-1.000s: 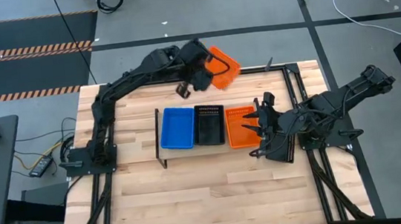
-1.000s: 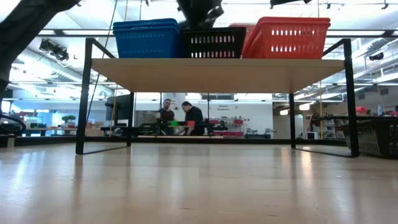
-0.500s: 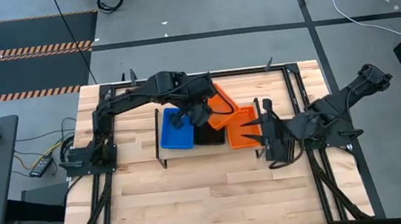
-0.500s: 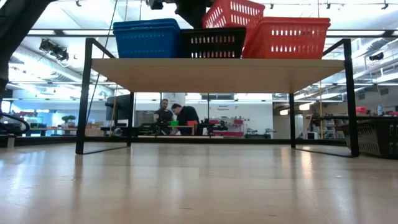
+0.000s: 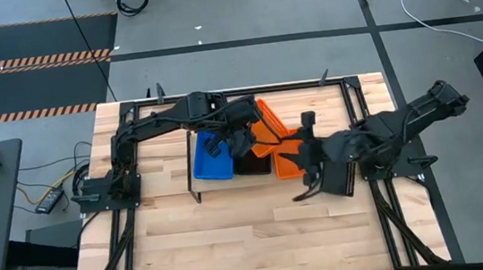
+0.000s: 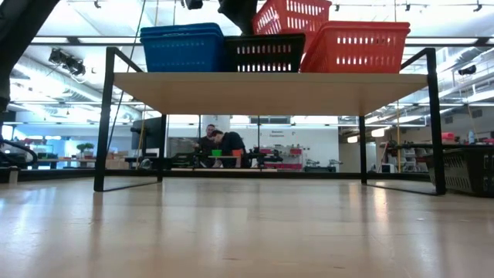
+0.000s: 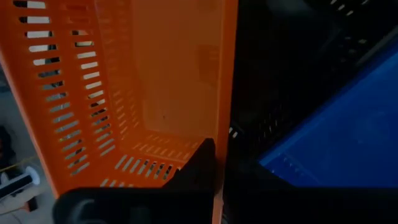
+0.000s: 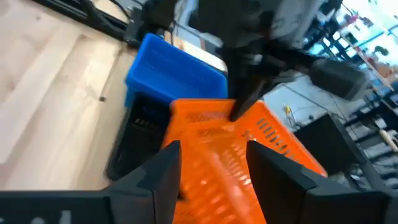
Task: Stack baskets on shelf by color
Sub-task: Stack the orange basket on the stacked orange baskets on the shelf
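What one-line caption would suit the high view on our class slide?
Left gripper holds a tilted orange perforated plastic basket over the low light-wood shelf's blue, black and orange baskets, the open right gripper alongside.

No text, label or number is legible on anything here.

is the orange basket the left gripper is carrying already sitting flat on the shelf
No, the carried orange basket hangs tilted above the black basket, clamped in the left gripper.
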Controlling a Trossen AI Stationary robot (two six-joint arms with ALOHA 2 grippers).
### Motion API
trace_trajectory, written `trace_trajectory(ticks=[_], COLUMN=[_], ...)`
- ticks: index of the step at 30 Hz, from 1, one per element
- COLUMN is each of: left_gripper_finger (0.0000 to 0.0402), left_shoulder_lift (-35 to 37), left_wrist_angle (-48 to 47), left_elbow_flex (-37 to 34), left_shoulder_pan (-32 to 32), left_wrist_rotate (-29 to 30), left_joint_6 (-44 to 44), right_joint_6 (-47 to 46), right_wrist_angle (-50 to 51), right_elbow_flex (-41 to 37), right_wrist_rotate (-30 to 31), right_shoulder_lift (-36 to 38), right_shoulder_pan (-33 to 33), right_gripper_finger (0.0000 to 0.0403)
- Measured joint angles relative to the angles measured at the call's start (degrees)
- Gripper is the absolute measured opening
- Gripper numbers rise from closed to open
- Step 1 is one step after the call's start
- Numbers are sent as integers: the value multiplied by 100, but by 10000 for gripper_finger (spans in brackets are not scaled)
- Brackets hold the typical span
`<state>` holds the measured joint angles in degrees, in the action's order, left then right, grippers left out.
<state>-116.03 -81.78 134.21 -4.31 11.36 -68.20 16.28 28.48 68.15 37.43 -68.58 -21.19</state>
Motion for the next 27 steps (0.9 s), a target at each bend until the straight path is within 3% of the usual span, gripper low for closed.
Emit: trace_trajectory(ticks=[3,9,13,23,27], left_gripper_finger=[10,11,12,14,18], left_shoulder_lift=[0,0,0,63,98], left_wrist_angle=[-61,-85,-22,19,184], left_elbow_flex=[0,0,0,-2,4], left_shoulder_pan=[51,112,220,418,362], left_wrist_rotate=[28,40,-95,20,39], left_joint_6=[4,79,98,180,492], right_joint_6=[-44,-878,-1178,-1117,-1325], right_wrist_angle=[557,2741,3832,4408,4501], right_elbow_flex=[625,2225,2931,3241,3233], right_wrist_rotate=[-29,-769,-899,-988,-1038], right_shoulder_lift=[-360,-1291,-1942,-2503,-2509], right_shoulder_pan=[71,352,465,503,510], right_gripper_finger=[196,196,189,155,115])
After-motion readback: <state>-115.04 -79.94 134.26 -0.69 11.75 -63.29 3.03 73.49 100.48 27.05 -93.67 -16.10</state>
